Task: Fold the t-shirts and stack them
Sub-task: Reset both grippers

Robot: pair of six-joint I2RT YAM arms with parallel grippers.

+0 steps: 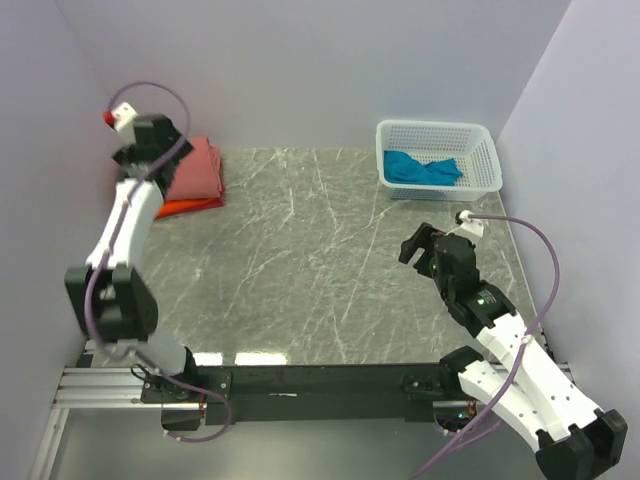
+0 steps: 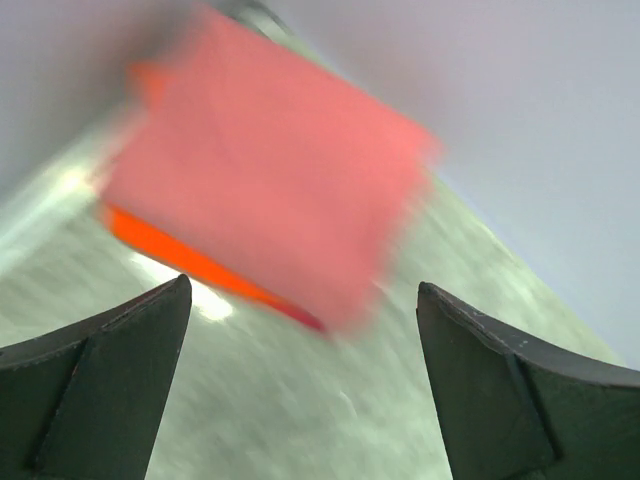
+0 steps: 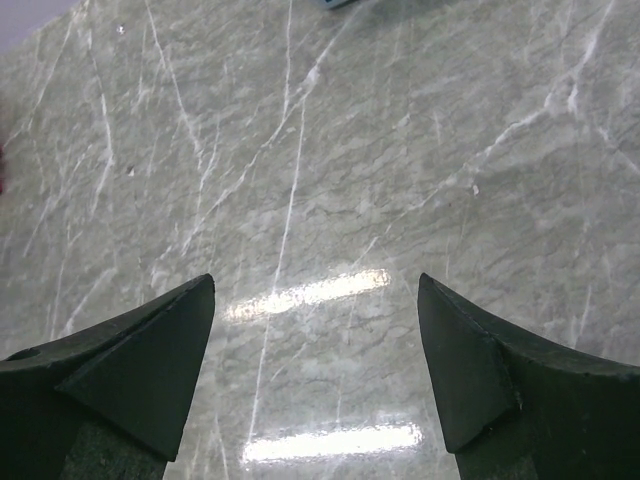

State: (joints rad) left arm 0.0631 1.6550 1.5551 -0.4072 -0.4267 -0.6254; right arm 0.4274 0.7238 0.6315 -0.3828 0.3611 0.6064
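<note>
Salmon-pink folded cloth t-shirt point(image 1: 197, 167) lies squarely on a bright orange folded t-shirt point(image 1: 188, 208) in the table's far left corner. The stack is probably tucked there to leave the middle of the grey marble-patterned table point(image 1: 300, 260) free for folding. The left gripper point(image 2: 302, 290) hovers just near of the stack, jaws spread with nothing between them, which suits a hand done with placing. The left wrist view is blurred, so the pile's edges and any third layer beneath cannot be made out. Further right, the right gripper point(image 3: 315, 285) hangs released over bare table, near the white plastic mesh basket point(image 1: 490, 165), likely poised to reach in. A crumpled teal blue t-shirt point(image 1: 420, 168) lies unfolded in that basket, its lower part hidden by the mesh wall.
</note>
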